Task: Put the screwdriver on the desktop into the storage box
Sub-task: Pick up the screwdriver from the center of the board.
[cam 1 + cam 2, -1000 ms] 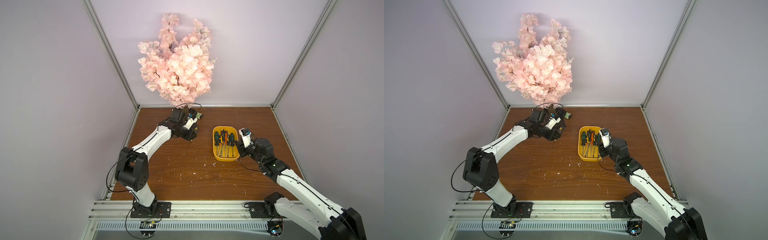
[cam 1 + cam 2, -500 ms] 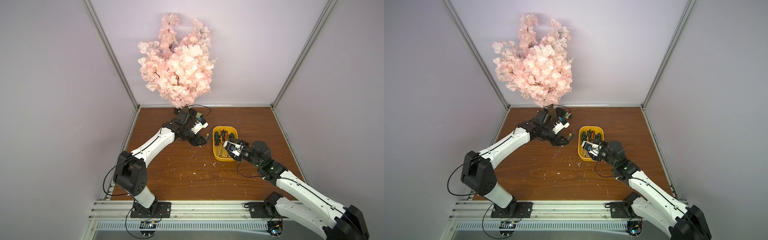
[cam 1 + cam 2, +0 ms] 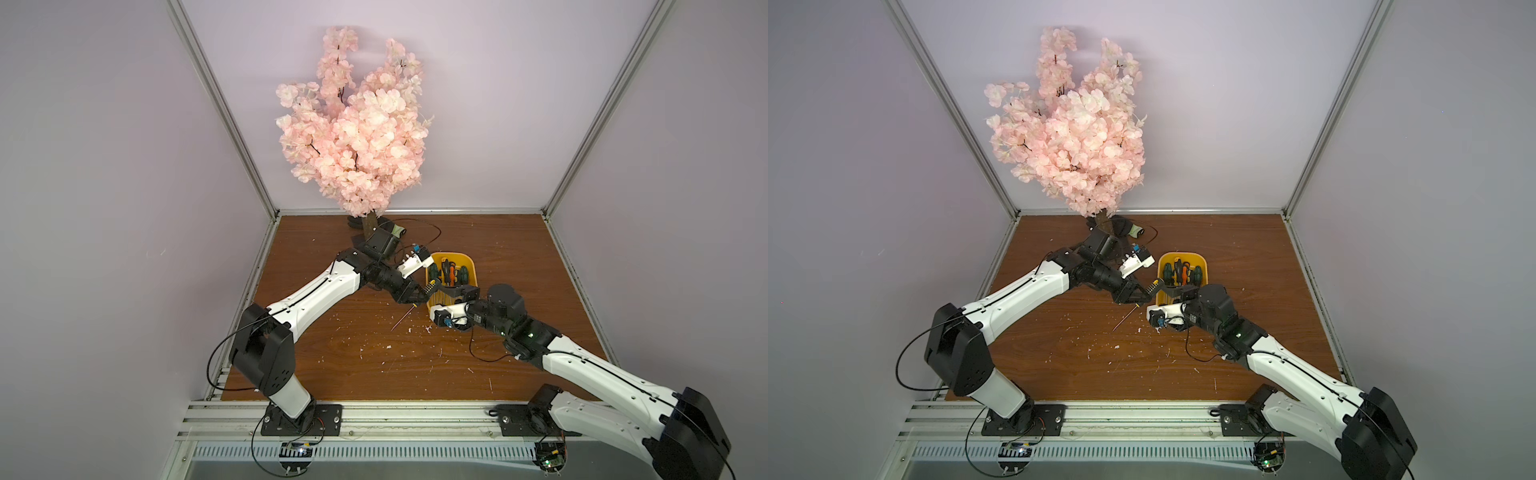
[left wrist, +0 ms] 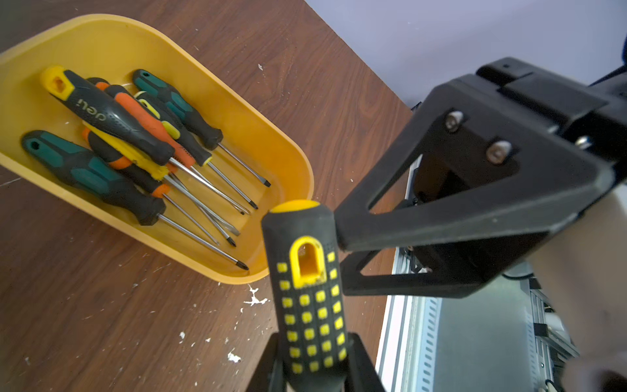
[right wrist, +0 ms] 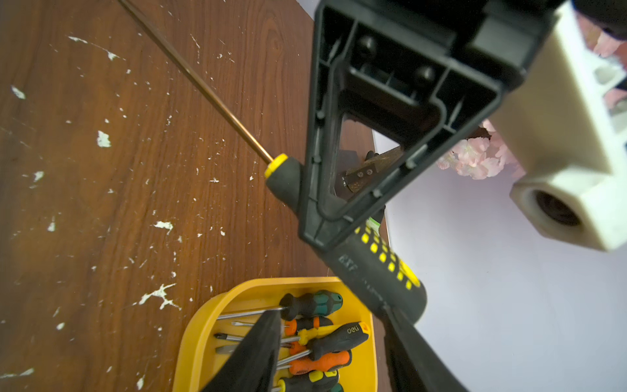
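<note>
My left gripper (image 3: 419, 294) (image 3: 1142, 296) (image 4: 314, 353) is shut on a screwdriver (image 3: 431, 286) (image 3: 1153, 286) (image 4: 310, 298) (image 5: 373, 271) with a black handle and yellow squares. It hangs tilted above the desktop (image 3: 374, 357), shaft (image 5: 196, 78) pointing down and away from the yellow storage box (image 3: 469, 266) (image 3: 1201, 266) (image 4: 298, 159) (image 5: 190, 339). The handle's butt is at the box's near-left corner. My right gripper (image 3: 446, 293) (image 3: 1177, 291) (image 5: 332, 314) stands open over the box's near end, its fingers (image 4: 441, 210) right beside the butt. Contact cannot be made out.
Several screwdrivers (image 3: 449, 272) (image 4: 135, 135) lie in the box. A pink blossom tree (image 3: 357, 137) on a dark base stands at the back, with a cable (image 3: 428, 228) beside it. Grey walls close three sides. A metal rail (image 3: 374, 419) runs along the front.
My left arm has carried the screwdriver from beside the tree base over to the box's near-left corner. My right arm has swung across the box's near end, and its jaws have opened.
</note>
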Robot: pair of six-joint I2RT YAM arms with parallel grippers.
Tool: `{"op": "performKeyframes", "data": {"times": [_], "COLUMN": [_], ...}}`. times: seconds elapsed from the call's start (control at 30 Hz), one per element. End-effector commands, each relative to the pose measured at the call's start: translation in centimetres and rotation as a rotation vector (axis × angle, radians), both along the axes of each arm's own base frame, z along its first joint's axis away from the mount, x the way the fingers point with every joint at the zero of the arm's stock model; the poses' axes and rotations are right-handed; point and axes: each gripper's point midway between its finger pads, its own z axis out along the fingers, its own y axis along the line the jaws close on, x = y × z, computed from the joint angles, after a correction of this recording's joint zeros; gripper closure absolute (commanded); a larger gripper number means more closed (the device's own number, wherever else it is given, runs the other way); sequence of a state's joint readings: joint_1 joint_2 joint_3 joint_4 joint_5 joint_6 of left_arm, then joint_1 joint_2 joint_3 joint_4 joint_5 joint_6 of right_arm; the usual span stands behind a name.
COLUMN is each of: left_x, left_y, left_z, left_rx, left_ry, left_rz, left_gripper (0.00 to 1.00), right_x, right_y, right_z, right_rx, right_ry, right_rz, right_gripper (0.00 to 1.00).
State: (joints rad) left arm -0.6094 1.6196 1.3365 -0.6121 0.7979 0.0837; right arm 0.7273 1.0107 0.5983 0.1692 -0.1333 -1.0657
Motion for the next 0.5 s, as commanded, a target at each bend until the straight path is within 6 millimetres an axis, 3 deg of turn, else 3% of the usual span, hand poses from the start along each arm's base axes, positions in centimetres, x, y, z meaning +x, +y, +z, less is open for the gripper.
{"op": "performKeyframes", "data": {"times": [0.0,0.17,0.47], "left_x": [-1.2,-1.8,-2.0], "left_y": [-0.6,-1.0,-1.0], "left_z": [0.4,0.7,0.0], "left_rx": [-0.015,-0.027,-0.011], "left_ry": [0.037,0.047,0.065], "left_rz": [-0.033,-0.052,-0.058], "left_gripper": [0.93,0.93,0.95], "right_x": [0.6,0.7,0.6], "right_y": [0.8,1.1,1.1], "right_z": [3.2,3.1,4.7], "right_rx": [0.034,0.018,0.074], "right_ry": [-0.101,-0.107,-0.146], "right_rz": [0.013,0.017,0.005], "right_gripper": [0.45,0.45,0.45]}}
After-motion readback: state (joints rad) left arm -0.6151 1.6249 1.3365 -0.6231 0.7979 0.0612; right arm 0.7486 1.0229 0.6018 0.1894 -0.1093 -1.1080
